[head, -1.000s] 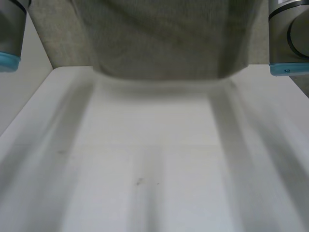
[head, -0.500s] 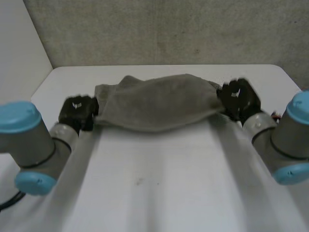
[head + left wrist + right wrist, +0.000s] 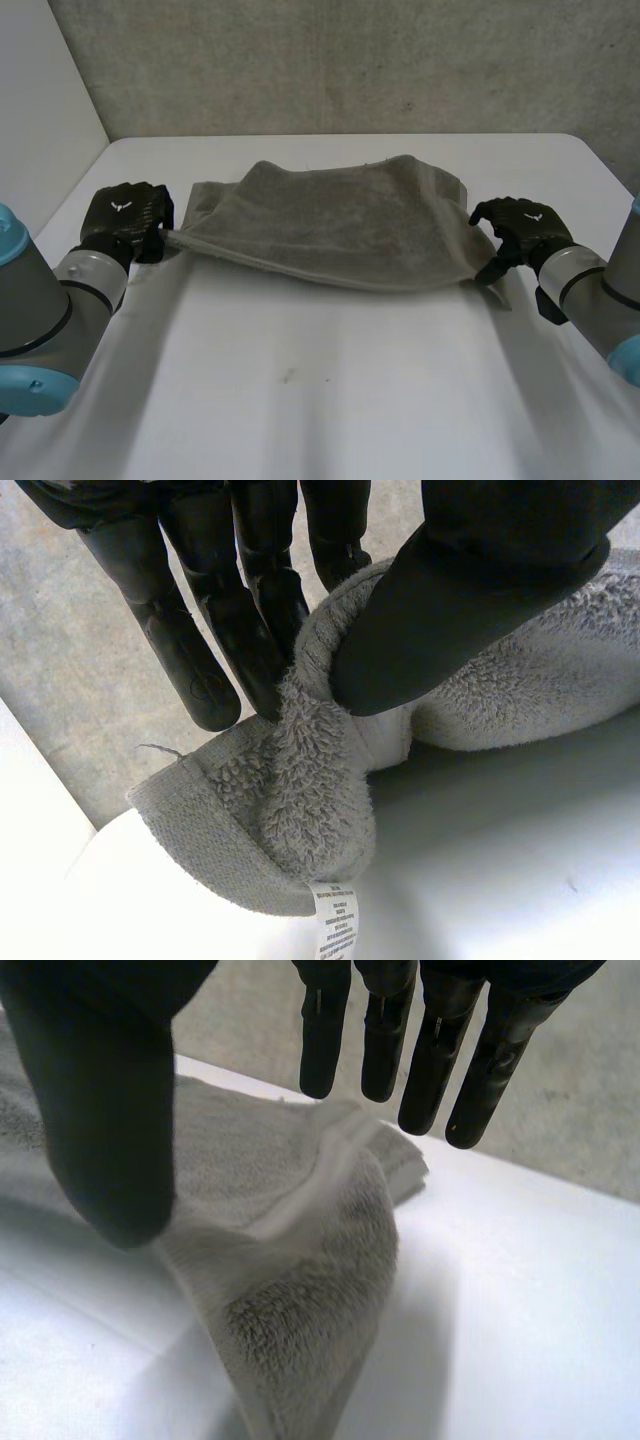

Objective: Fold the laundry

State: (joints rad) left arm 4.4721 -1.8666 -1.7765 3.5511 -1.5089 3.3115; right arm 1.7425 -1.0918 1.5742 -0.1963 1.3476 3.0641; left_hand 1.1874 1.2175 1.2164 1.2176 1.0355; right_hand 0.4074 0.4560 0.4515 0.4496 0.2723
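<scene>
Towel (image 3: 330, 225) corner pinched in left hand (image 3: 125, 215); right hand (image 3: 520, 225) uncurled alongside.

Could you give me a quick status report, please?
Left hand pinches towel corner. Right hand at opposite end, grip unclear. Towel spans between them over table.

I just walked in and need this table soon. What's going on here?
The robot is folding a grey towel on the white table. Its left hand pinches one end between thumb and fingers. The right hand is at the other end, fingers straight, apparently not gripping. The towel lies rumpled, not yet neat.
</scene>
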